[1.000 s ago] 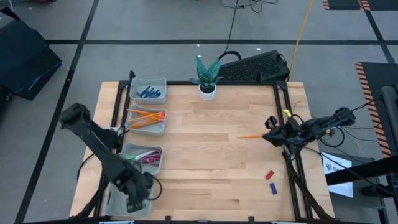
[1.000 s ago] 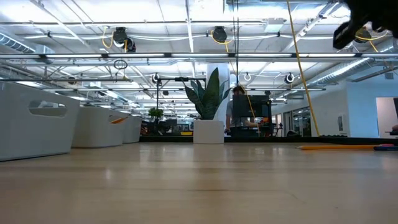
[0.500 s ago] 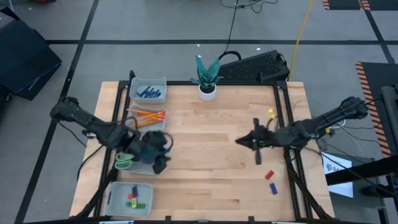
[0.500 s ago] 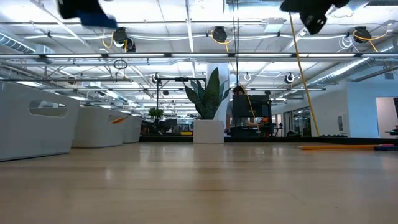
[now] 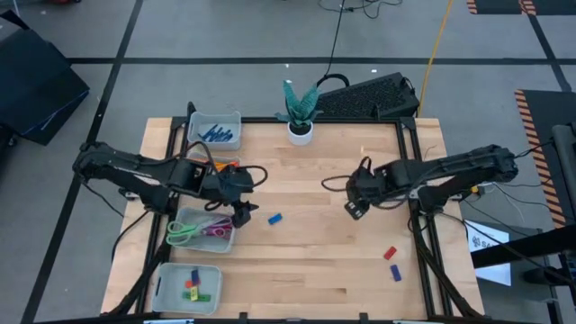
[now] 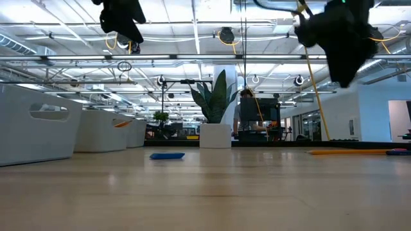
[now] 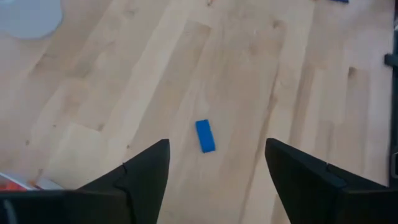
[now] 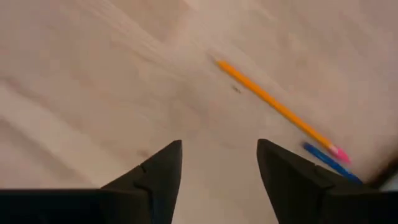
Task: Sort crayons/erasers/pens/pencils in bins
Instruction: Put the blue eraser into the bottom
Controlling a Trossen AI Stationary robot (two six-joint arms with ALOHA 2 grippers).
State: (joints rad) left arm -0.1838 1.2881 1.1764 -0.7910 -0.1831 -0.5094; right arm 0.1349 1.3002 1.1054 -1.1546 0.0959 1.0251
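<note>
A blue eraser (image 7: pixel 204 135) lies flat on the bare wood (image 5: pixel 275 218), just right of my left gripper (image 5: pixel 243 214). That gripper hangs open above the table, and the eraser shows between its fingers in the left wrist view. My right gripper (image 5: pixel 353 209) hangs open over the table's right half. An orange pencil (image 8: pixel 280 109) with a pink end lies on the wood ahead of it, and a blue stick (image 8: pixel 329 163) lies beside that end. Four bins run down the left side: pens (image 5: pixel 216 133), pencils (image 5: pixel 211 169), scissors (image 5: pixel 203 230), erasers (image 5: pixel 189 286).
A red eraser (image 5: pixel 390 254) and a blue eraser (image 5: pixel 394 272) lie near the right front corner. A white plant pot (image 5: pixel 300 131) stands at the far edge's middle. My left arm crosses over the pencil bin. Bare wood stretches between the two grippers.
My left gripper has swung from over the eraser bin toward the far edge and the right. Half a second ago something blue showed at it; a blue eraser now lies on the table beside it. My right gripper has moved from the right edge toward the table's left.
</note>
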